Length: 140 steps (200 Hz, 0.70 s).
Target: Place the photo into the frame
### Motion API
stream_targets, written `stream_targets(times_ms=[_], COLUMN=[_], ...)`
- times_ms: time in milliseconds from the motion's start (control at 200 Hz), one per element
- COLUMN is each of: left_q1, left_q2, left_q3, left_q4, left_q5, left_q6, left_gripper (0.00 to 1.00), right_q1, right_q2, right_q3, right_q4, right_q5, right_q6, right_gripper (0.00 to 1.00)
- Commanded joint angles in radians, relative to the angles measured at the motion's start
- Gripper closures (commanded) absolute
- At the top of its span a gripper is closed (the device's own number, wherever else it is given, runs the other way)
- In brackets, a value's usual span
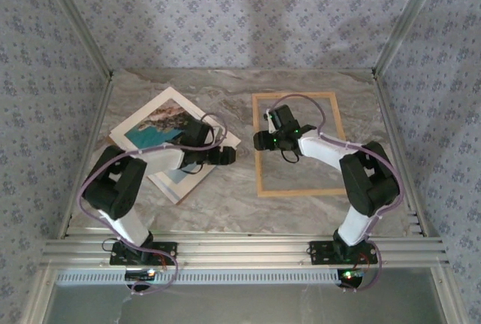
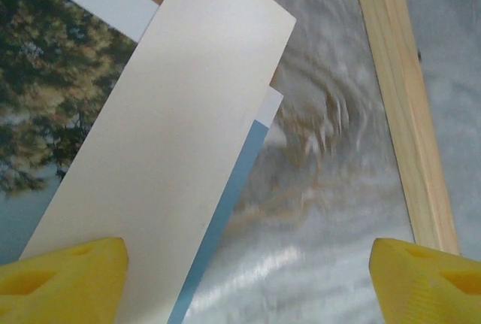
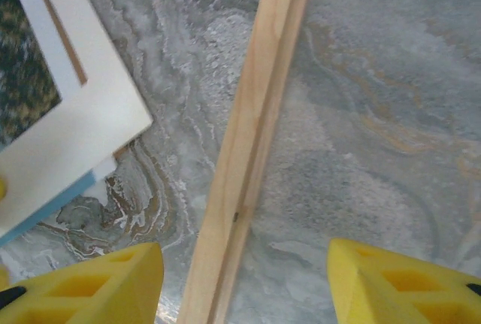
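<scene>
My left end effector [image 2: 248, 279] hangs with jaws spread wide, gripping nothing, above a corner of the large cream-bordered photo print of sea and trees [image 2: 150, 151], which lies at the left of the grey marbled surface [image 1: 225, 83]. My right end effector [image 3: 244, 279], also spread and empty, straddles the left rail of the thin light-wood rectangular frame [image 3: 255, 136], which lies flat just beside the photo.

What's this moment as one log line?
photo: outside frame | left fingers: open over photo corner | right fingers: open astride frame rail
</scene>
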State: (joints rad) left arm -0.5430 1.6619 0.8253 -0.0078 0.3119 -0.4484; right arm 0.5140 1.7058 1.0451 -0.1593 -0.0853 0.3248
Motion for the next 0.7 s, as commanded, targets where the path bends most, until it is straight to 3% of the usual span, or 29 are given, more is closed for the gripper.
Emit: stream_targets(times_ms=[0,195,360,435,565,695], left_q1=[-0.009,0.039,0.221,0.290,0.348,0.398], left_q2=[-0.094,-0.245,-0.311,-0.302,-0.289,-0.308], left_q3=[-0.063,-0.084,-0.125,-0.126,-0.113,-0.119], left_q4=[-0.100,-0.154,-0.085,-0.064,-0.074,-0.140], left_q5=[0.098,0.093,-0.078,-0.100,-0.154,-0.282], left_q6=[0.037,0.059,-0.107,-0.143,-0.149,-0.140], left_gripper=[0.19,0.22,0.18,0.16,0.15,0.12], right_q1=[-0.009,0.041,0.113,0.132,0.151,0.154], right_q2=[-0.027,0.039,0.149,0.204,0.297,0.369], right_q3=[0.001,0.070,0.219,0.291,0.403,0.483], right_q4=[0.017,0.051,-0.005,-0.058,-0.144,-0.210], right_q5=[0.011,-0.070,-0.091,-0.073,-0.040,-0.025], right_q6=[0.000,-0.012,-0.021,-0.017,-0.013,-0.008], right_gripper=[0.39,0.39,0.39,0.39,0.38,0.37])
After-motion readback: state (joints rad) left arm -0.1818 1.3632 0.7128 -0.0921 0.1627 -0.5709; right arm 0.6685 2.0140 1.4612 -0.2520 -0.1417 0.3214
